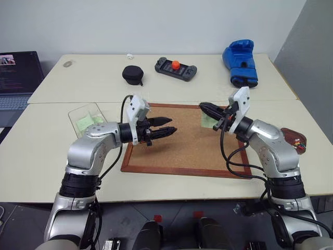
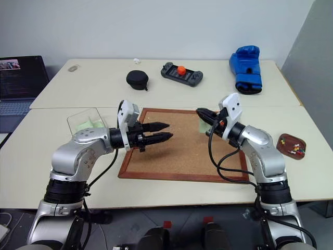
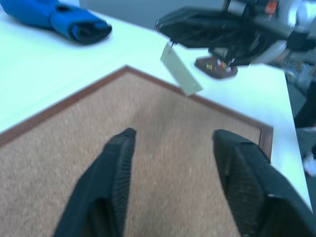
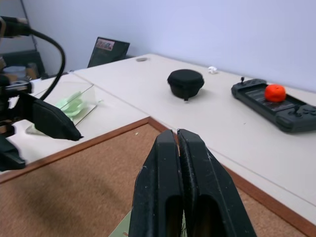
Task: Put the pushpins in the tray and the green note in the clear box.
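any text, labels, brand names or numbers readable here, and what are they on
None can be read.
Laptop screen: lines of text, too small to read.
Green note held by the right gripper: no marks legible.
Blue boxing glove: no readable logo.
Game controller: no readable label.

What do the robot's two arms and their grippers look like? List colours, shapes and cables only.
Both arms have rounded silver-grey metal shells with black ribbed joint rings partway along. Each wrist carries a white angular block. A black cable loops loosely from each wrist along the forearm. The left gripper and the right gripper each have two tapering black fingers with finely ribbed inner pads.
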`<action>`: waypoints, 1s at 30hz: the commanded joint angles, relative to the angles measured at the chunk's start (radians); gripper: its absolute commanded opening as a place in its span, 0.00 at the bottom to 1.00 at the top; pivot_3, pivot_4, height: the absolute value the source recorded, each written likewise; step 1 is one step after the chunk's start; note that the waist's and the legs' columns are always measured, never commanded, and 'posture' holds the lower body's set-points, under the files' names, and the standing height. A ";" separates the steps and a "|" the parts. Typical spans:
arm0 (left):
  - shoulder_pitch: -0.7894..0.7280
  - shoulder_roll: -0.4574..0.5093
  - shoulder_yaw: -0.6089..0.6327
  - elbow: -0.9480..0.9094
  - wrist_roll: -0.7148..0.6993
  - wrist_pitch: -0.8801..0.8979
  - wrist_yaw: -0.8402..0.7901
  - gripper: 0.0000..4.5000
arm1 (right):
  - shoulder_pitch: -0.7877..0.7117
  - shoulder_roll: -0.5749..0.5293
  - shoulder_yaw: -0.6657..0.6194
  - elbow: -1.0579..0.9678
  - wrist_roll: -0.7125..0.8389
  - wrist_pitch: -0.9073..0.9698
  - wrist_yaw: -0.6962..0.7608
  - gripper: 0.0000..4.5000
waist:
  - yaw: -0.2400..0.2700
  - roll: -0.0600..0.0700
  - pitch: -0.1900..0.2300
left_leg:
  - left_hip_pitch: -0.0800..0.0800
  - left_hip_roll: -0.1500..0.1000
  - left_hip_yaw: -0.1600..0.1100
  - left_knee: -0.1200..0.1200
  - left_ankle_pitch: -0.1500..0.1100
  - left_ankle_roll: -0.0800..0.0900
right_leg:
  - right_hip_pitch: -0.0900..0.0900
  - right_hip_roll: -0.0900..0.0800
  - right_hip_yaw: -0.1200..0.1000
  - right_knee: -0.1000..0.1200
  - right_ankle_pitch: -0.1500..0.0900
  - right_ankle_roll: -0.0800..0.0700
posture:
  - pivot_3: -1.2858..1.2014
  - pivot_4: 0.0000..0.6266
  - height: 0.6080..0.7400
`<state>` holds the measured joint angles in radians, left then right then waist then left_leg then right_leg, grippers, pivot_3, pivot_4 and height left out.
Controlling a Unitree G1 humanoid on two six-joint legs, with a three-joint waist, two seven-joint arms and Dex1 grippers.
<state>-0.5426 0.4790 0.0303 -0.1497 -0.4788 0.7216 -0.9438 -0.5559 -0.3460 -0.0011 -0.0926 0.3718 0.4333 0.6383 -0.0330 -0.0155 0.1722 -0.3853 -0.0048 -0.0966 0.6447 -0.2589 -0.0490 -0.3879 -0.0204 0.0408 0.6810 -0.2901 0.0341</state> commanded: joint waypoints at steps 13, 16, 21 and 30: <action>-0.032 -0.203 -0.079 -0.034 -0.010 -0.040 0.200 0.82 | 0.000 0.033 0.063 -0.117 -0.031 -0.052 -0.037 0.00 | 0.000 0.000 0.000 | 0.000 -0.001 0.000 0.000 0.000 0.000 | 0.000 0.000 0.000 0.000 0.000 0.000 | 0.52 0.24 1.00; -0.046 -0.218 -0.093 -0.005 0.001 -0.054 0.209 0.82 | 0.008 0.043 0.077 -0.126 -0.044 -0.059 -0.043 0.00 | -0.001 0.000 0.000 | 0.000 -0.001 0.001 0.000 0.000 0.000 | 0.000 0.001 0.000 0.000 0.000 0.000 | 0.52 0.24 1.00; -0.071 -0.234 -0.109 0.046 0.017 -0.081 0.221 0.82 | 0.014 0.056 0.090 -0.148 -0.046 -0.057 -0.047 0.00 | 0.000 0.000 0.000 | 0.000 -0.001 0.000 0.000 0.000 0.000 | 0.000 0.001 0.000 0.000 0.000 0.000 | 0.52 0.24 1.00; -0.072 -0.228 -0.117 0.072 0.016 -0.100 0.198 0.65 | 0.013 0.068 0.094 -0.165 -0.042 -0.053 -0.059 0.00 | 0.000 0.000 0.000 | 0.000 -0.001 0.000 0.000 0.000 0.000 | 0.000 0.000 0.000 0.000 0.000 0.000 | 0.52 0.24 1.00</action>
<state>-0.5989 0.2475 -0.0907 -0.0663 -0.4598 0.6452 -0.7350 -0.5354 -0.2824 0.0997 -0.2109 0.3262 0.3986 0.5861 -0.0332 -0.0155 0.1722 -0.3853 -0.0062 -0.0962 0.6445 -0.2588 -0.0493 -0.3881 -0.0199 0.0409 0.6807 -0.2901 0.0341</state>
